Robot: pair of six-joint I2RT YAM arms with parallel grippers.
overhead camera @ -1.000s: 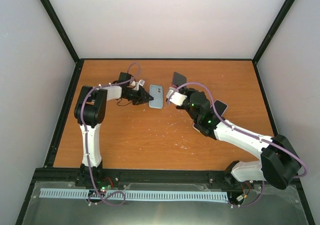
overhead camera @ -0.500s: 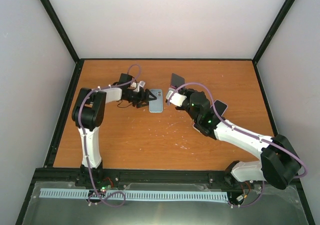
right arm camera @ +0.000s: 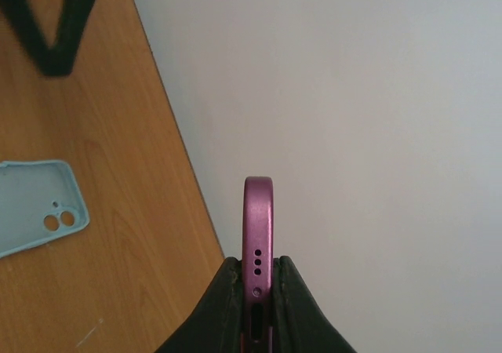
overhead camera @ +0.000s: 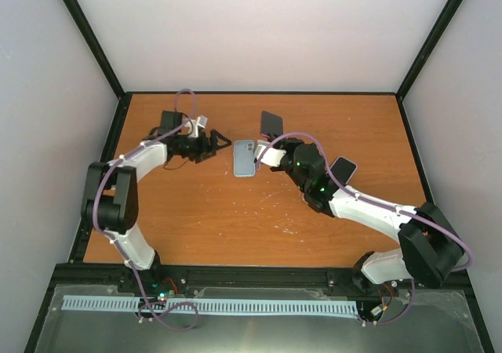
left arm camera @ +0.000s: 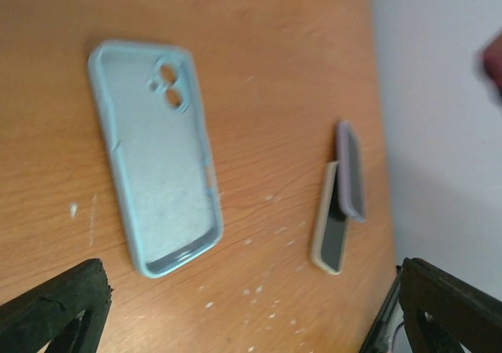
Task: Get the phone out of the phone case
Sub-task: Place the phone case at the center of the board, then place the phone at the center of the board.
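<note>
One purple phone [right arm camera: 258, 227] stands on edge at the lower middle of the right wrist view, clamped across its flat faces by the right gripper [right arm camera: 257, 268]. The empty pale-blue case [left arm camera: 157, 157] lies on the table [overhead camera: 204, 220] at the overhead view's centre, with the left gripper [overhead camera: 218, 144] beside it, spread wide and holding nothing. The phone looks rigid and slick (probably fragile); the case looks bendy and is best taken by its long rims.

No legible text, brand, number or sign in any view. The light-blue phone case [left arm camera: 153, 157], the purple phone [right arm camera: 259, 227] and the wooden table [overhead camera: 235, 220] carry no readable markings.
</note>
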